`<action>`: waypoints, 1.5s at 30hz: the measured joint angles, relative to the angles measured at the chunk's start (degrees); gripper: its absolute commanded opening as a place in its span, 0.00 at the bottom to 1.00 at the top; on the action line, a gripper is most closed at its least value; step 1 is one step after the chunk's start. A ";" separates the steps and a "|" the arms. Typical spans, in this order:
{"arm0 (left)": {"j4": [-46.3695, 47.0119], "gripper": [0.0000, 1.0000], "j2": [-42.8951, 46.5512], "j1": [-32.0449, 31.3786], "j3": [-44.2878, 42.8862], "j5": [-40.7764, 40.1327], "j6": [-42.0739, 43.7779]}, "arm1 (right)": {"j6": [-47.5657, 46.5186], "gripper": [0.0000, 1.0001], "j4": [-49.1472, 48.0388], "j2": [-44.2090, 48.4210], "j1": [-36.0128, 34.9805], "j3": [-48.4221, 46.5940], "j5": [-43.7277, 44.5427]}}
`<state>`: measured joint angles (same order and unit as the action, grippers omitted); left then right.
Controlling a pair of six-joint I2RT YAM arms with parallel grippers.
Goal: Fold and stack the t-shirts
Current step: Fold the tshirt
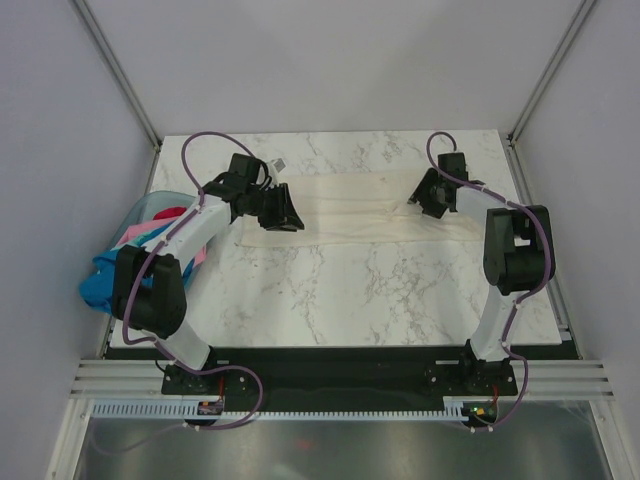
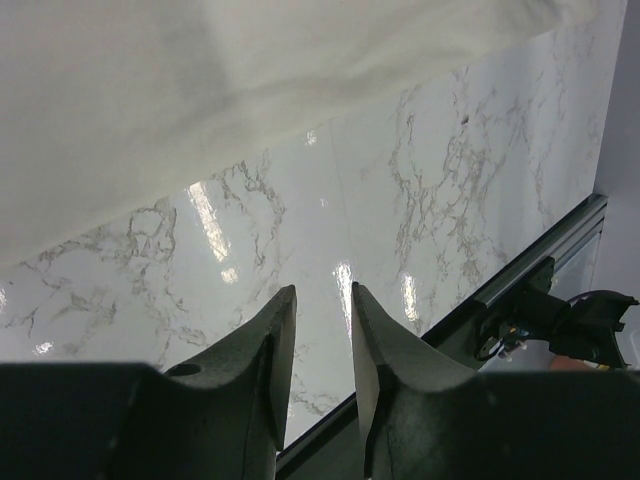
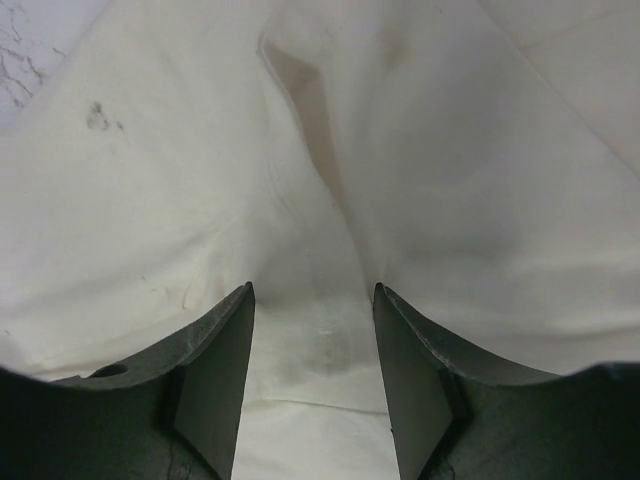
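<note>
**A:** Where's the cream-white t-shirt point(image 1: 360, 215)?

**B:** It lies as a long band across the far half of the marble table point(image 1: 340, 300), running between the two arms. Only the overhead view shows that whole layout.

**A:** Other shirts?

**B:** Overhead only, far left. A blue t-shirt point(image 1: 97, 285) spills over the table edge. A pink t-shirt point(image 1: 135, 237) and a bit of a red t-shirt point(image 1: 168, 212) sit in the pale blue basket point(image 1: 140, 205). Neither wrist camera catches them.

**A:** Left gripper point(image 1: 283, 212)?

**B:** From above it's at the shirt's left end, but its jaws can't be read there. The left wrist view shows the left gripper point(image 2: 322, 293) with a narrow gap between the fingers and nothing in it. Bare marble point(image 2: 450, 200) is under it. The cream cloth point(image 2: 200, 100) is beyond the tips and not touching them. That view also shows the metal rail point(image 2: 540, 260) at the table's edge.

**A:** Right gripper point(image 1: 432, 205)?

**B:** From above it's over the shirt's right end. The right wrist view shows the right gripper point(image 3: 314, 287) with its fingers spread wide, and cream cloth point(image 3: 450, 150) fills nearly the whole picture. A raised crease runs down toward the gap between the fingers, but they aren't pinching it. I can't tell whether the tips touch the cloth. A sliver of marble point(image 3: 20, 30) shows top left.
</note>
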<state>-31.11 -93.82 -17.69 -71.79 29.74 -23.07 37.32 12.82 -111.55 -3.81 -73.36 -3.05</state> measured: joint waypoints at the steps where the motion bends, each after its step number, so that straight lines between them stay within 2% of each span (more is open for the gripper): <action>1: 0.00 0.36 0.00 0.00 0.00 0.00 0.00 | 0.11 0.57 -0.22 0.00 0.00 0.00 -0.20; 11: 0.00 0.35 0.00 0.63 0.00 0.22 -0.02 | 2.27 0.54 -2.47 -0.31 -1.16 -0.87 -3.41; 19: 0.02 0.36 0.02 0.76 0.00 0.22 -0.02 | 3.78 0.55 -4.66 -6.60 -5.88 -12.85 -8.90; 24: 0.00 0.37 0.02 0.90 0.00 0.31 -0.02 | 0.13 0.54 -2.14 -6.60 -7.26 -14.27 -9.20; 36: 3.87 0.39 -0.76 0.96 0.81 2.32 -1.11 | -9.77 0.52 12.26 -3.76 0.55 -14.21 -6.51; 45: 5.51 0.38 -15.93 0.96 -5.42 -0.24 -3.48 | -13.38 0.37 17.59 0.83 6.51 -8.92 -1.36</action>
<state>-25.61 -109.75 -16.73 -77.21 29.50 -26.55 23.94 30.41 -110.72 2.70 -82.28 -4.40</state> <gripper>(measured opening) 0.386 0.391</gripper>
